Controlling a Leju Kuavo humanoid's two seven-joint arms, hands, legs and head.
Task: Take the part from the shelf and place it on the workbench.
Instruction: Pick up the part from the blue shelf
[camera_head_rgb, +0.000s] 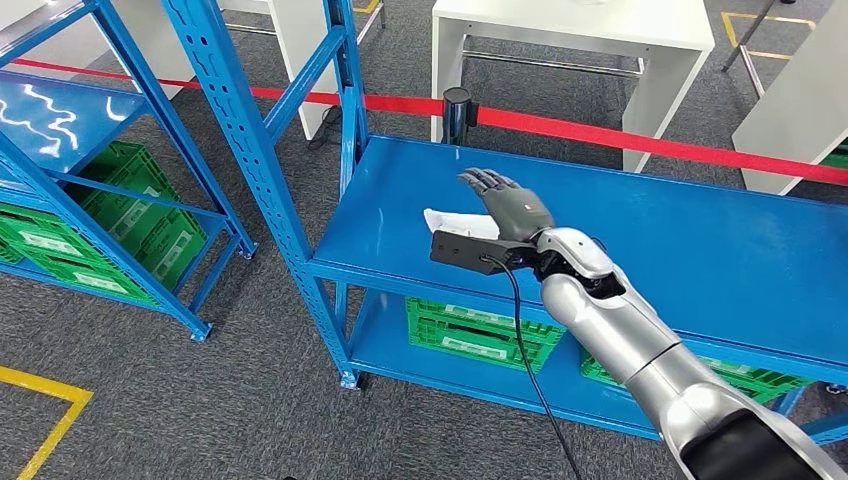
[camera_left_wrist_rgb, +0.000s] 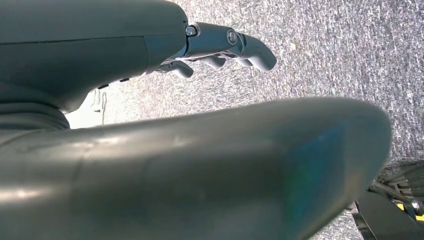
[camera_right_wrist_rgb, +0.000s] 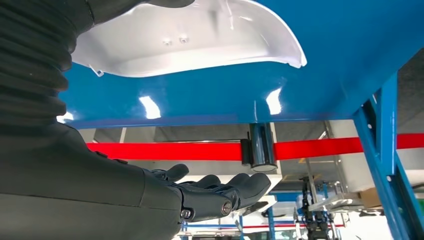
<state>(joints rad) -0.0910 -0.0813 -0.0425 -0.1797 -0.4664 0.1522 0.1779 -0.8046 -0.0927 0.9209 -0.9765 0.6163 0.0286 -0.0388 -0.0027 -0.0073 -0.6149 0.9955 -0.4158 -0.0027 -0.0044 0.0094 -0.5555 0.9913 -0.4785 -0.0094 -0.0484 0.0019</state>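
The white curved part (camera_head_rgb: 455, 222) lies on the blue shelf (camera_head_rgb: 700, 250) close to its front left corner. My right hand (camera_head_rgb: 510, 205) hovers over the part's right side, fingers stretched out and apart, with nothing in its grasp. In the right wrist view the white part (camera_right_wrist_rgb: 190, 40) rests on the glossy blue shelf board (camera_right_wrist_rgb: 325, 75), and the right hand (camera_right_wrist_rgb: 215, 192) stands apart from it. My left hand (camera_left_wrist_rgb: 220, 45) hangs over grey carpet with its fingers loosely bent and holds nothing.
Green crates (camera_head_rgb: 480, 335) sit on the shelf's lower level. A second blue rack (camera_head_rgb: 60, 120) with green crates (camera_head_rgb: 130, 220) stands at the left. A red barrier tape (camera_head_rgb: 650, 145) on a black post (camera_head_rgb: 457, 112) runs behind the shelf, with white tables (camera_head_rgb: 570, 40) beyond.
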